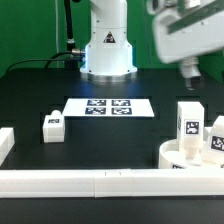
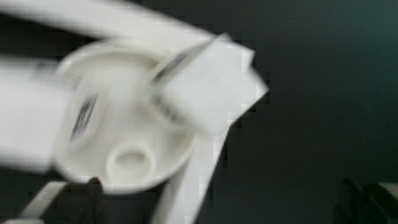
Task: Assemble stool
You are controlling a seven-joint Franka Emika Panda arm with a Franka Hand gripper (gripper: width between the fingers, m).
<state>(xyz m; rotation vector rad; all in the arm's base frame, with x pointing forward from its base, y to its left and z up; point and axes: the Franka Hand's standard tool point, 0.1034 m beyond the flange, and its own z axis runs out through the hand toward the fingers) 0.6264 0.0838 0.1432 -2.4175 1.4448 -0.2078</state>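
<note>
Fingers (image 1: 187, 66): motion-blurred, so you can't tell from either view if they're spread or closed. Gripper (image 1: 188, 72) hangs high at the exterior view's right, above the seat (image 1: 176, 156). Table (image 1: 30, 95) is black. Front rail (image 1: 90, 181) runs along its near edge. Marker board (image 1: 108, 106) lies mid-table. Seat sits just behind the rail; near leg (image 1: 188, 120) and edge leg (image 1: 215, 137) stand upright on it. Third leg (image 1: 52, 124) is well apart, at the exterior view's left. Wrist view is smeared: you get the seat (image 2: 89, 120), a socket (image 2: 134, 158) and one leg (image 2: 214, 85) over it.
</note>
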